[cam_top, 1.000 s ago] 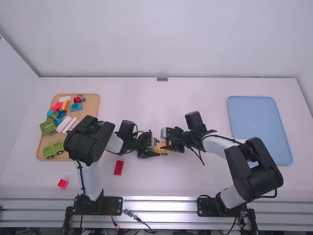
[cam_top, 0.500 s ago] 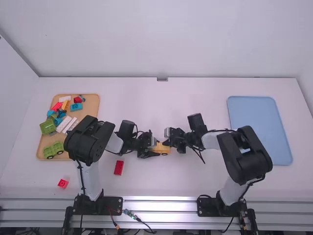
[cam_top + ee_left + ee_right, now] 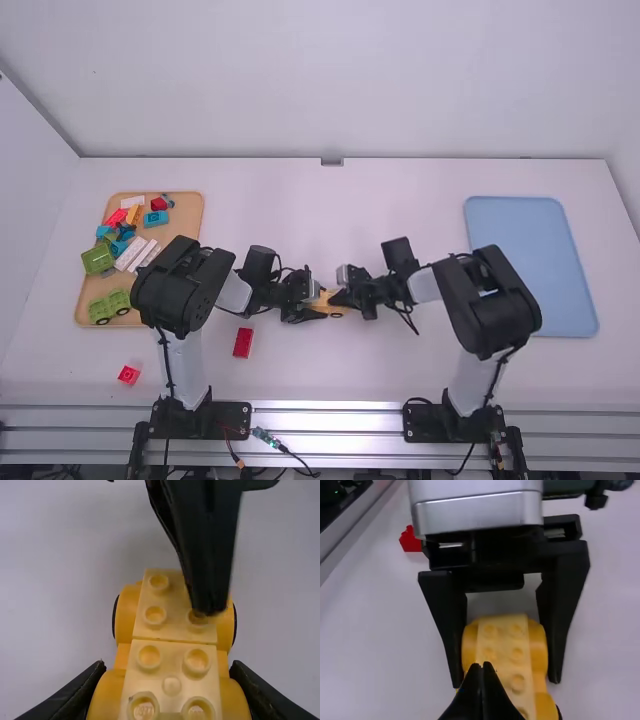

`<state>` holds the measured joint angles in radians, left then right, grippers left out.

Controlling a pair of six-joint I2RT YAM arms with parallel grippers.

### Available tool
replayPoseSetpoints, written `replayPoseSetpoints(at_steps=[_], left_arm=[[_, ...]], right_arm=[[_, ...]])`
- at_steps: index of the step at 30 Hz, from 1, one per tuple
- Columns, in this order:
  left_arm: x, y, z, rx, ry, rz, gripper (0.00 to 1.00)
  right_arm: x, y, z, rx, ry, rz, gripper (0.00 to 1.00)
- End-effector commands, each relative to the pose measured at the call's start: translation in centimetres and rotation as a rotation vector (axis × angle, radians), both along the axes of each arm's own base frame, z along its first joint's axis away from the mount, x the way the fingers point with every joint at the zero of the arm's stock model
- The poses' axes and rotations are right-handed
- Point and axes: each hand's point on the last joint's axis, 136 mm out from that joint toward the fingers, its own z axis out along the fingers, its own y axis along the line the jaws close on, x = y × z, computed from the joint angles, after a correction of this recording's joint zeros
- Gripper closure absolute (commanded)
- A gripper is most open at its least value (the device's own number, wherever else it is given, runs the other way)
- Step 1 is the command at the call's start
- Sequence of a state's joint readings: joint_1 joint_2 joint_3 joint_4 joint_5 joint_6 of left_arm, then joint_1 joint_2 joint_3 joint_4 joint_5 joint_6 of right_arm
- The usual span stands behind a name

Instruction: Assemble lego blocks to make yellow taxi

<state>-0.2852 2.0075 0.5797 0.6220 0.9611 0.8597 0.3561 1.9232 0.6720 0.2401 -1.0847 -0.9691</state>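
Left gripper [image 3: 505,681] clasps the taxi [image 3: 170,655] by its sides, seemingly to brace it while the right gripper [image 3: 482,666], empty, fingers together, likely presses its studs [image 3: 155,615].

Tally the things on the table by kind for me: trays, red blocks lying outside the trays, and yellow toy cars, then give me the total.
Trays: 2 (one tan, one blue)
Red blocks outside the trays: 2 (a longer one, a shorter one)
Yellow toy car: 1
Total: 5
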Motion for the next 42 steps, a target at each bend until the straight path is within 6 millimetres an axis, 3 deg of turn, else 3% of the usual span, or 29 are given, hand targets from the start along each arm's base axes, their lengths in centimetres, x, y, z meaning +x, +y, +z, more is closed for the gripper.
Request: replayPoseSetpoints(at_steps=[1,14,31,39,42], left_arm=[[0.2,0.2,-0.9,0.037,-0.009,0.009,0.59],[0.2,0.2,-0.9,0.035,-0.009,0.008,0.6],[0.2,0.2,-0.9,0.034,-0.01,0.008,0.62],[0.2,0.2,-0.9,0.037,-0.01,0.009,0.63],[0.2,0.2,-0.9,0.034,-0.01,0.008,0.63]], right_arm=[[-0.5,-0.7,-3.1,-0.115,0.039,-0.031,1.0],[0.6,-1.0,-4.9,-0.12,0.078,-0.09,1.0],[-0.3,-2.1,-6.2,-0.165,0.082,-0.14,1.0],[1.2,-1.8,-4.7,-0.168,0.076,-0.168,1.0],[1.5,-1.3,-2.4,-0.118,0.009,-0.144,1.0]])
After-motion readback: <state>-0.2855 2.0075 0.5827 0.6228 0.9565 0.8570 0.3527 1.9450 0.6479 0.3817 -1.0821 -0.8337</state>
